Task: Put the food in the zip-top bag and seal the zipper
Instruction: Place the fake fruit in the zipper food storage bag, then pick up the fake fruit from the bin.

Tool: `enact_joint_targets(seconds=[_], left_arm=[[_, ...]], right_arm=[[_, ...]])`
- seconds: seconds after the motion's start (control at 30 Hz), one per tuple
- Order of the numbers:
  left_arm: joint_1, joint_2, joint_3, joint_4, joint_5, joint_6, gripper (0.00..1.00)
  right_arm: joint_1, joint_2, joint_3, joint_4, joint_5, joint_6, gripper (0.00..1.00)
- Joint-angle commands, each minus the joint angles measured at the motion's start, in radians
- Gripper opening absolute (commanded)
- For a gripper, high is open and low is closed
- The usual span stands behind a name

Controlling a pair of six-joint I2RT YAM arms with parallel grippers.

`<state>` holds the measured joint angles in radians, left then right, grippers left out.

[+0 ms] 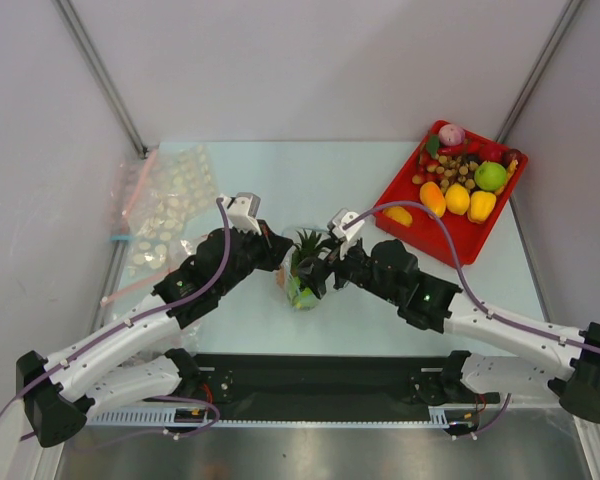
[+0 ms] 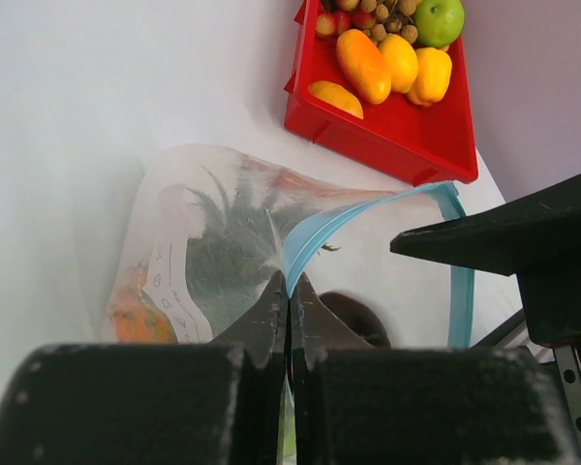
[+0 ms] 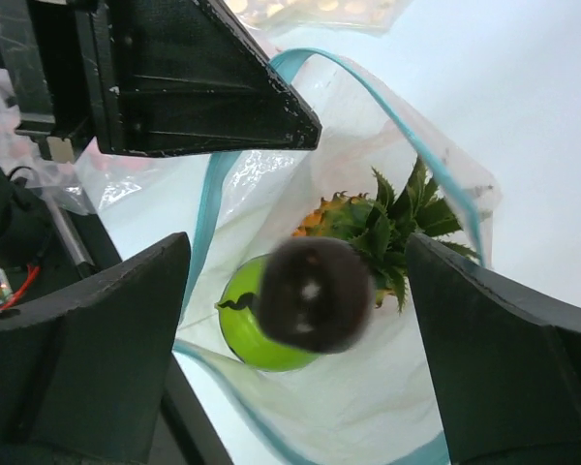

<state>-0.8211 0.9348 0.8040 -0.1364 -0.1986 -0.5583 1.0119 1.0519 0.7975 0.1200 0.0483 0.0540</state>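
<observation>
Clear plastic, likely limp and slippery: my left gripper (image 2: 289, 293) pinches the zip-top bag (image 2: 213, 232) at its stiffer zipper (image 2: 320, 231), the surest hold; right gripper (image 3: 302, 325) stands wide.

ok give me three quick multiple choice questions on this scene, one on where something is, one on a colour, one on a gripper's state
1. Where is the pineapple? A in a blue bowl; B inside the zip-top bag; C on a wooden shelf.
2. What colour is the zipper? A light blue; B pink; C yellow.
3. How is the left gripper? A wide open; B shut on the pineapple; C shut on the zip-top bag.
Answers: B, its leaves and orange body show inside the bag's open mouth; A, a light-blue strip lines the mouth; C, its fingers are pinched together on the bag's edge.
</observation>
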Motion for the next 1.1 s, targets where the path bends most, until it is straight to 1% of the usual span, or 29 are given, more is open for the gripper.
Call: enact_joint_targets(seconds=[0.0,0.2,0.3,0.43,0.47,0.6,0.63,0.67,0.73,0.77,0.83,0.87,0.9,0.93,0.97,1.07], left_arm=[[0.007,-0.024,0.009,0.035,0.007,0.005,0.0],[0.007,-0.024,0.009,0.037,0.01,0.006,0.0],[0.007,-0.024,0.008,0.038,0.01,0.005,0.0],[0.007,-0.022,0.009,0.04,0.013,0.003,0.0],[0.007,-0.021,0.009,0.038,0.014,0.003,0.0],[0.007,-0.024,0.004,0.043,0.014,0.001,0.0],[0.007,-0.024,0.004,0.041,0.014,0.003,0.0],[0.007,-0.024,0.004,0.041,0.014,0.001,0.0],[0.007,-0.024,0.006,0.041,0.014,0.001,0.01],[0.007,-0.022,0.006,0.041,0.014,0.001,0.0],[0.007,-0.022,0.004,0.043,0.016,0.001,0.0],[0.007,-0.022,0.004,0.043,0.016,0.003,0.0],[0.007,-0.022,0.004,0.043,0.016,0.003,0.0],[0.007,-0.022,0.003,0.041,0.016,0.001,0.0],[0.007,-0.022,0.003,0.041,0.018,0.003,0.0],[0.007,-0.021,0.004,0.044,0.021,0.001,0.0]], right_arm=[[0.017,0.003,0.052,-0.002,0.094,-0.023,0.97],[0.017,-0.092,0.006,0.033,0.153,-0.023,0.97],[0.017,-0.145,-0.024,0.053,0.248,-0.01,0.96],[0.005,-0.191,-0.06,0.079,0.457,0.017,0.95],[-0.004,-0.196,-0.069,0.079,0.482,0.024,0.95],[-0.105,-0.211,-0.073,0.047,0.513,0.11,0.95],[-0.158,-0.211,-0.075,0.032,0.525,0.156,0.95],[-0.186,-0.21,-0.075,0.021,0.538,0.187,0.95],[-0.251,-0.201,-0.08,-0.015,0.547,0.243,1.0],[-0.316,-0.194,-0.078,-0.035,0.55,0.313,1.0],[-0.387,-0.178,-0.08,-0.086,0.545,0.383,1.0],[-0.45,-0.161,-0.08,-0.115,0.544,0.441,1.0],[-0.478,-0.161,-0.08,-0.115,0.544,0.475,1.0],[-0.502,-0.145,-0.077,-0.153,0.532,0.498,1.0],[-0.55,-0.136,-0.073,-0.164,0.526,0.542,1.0],[-0.611,-0.092,-0.049,-0.221,0.521,0.595,1.0]])
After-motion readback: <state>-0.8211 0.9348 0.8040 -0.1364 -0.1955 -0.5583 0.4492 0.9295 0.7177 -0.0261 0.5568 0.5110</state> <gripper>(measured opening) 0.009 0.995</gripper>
